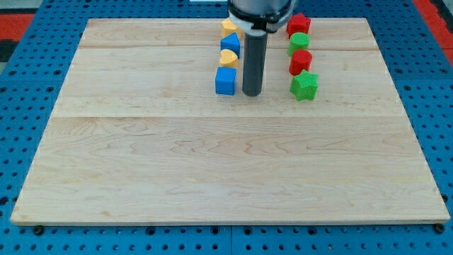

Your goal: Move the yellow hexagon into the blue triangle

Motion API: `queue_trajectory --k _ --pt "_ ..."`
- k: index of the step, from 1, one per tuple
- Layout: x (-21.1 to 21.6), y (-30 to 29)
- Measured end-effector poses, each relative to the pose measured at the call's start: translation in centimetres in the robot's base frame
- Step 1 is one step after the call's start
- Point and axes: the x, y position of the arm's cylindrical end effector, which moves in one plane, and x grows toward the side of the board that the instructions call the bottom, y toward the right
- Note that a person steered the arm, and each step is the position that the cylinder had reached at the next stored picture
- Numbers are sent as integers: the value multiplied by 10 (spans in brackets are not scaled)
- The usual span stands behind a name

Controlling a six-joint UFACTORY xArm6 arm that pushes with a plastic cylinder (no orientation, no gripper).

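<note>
While the rod hangs down from the upper middle of the camera view, my tip sits on the desk just right of the blue cube, close beside it but contact can't be confirmed. No pincer on this rig, just the straight dark rod, so nothing is open, closed or held. Left column, top to bottom in the upper centre of the frame: yellow hexagon at the top near the desk's far edge, blue triangle directly below and touching or nearly touching it, then a yellow heart-like block, then the blue cube. The rod partly overlaps the right edge of that column near the top. Right column, upper right of centre: red star-like block, green round block, red block whose shape is unclear, green star at the bottom. The tip lies between the two columns, nearer the left one, level with the blue cube and green star.
</note>
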Motion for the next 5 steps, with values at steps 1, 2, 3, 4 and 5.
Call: queue_trajectory --k 1,2,3,4,5 --pt "-27 -9" --pt "-36 -9" --pt "-68 8" --pt "-109 13" --pt "-161 7"
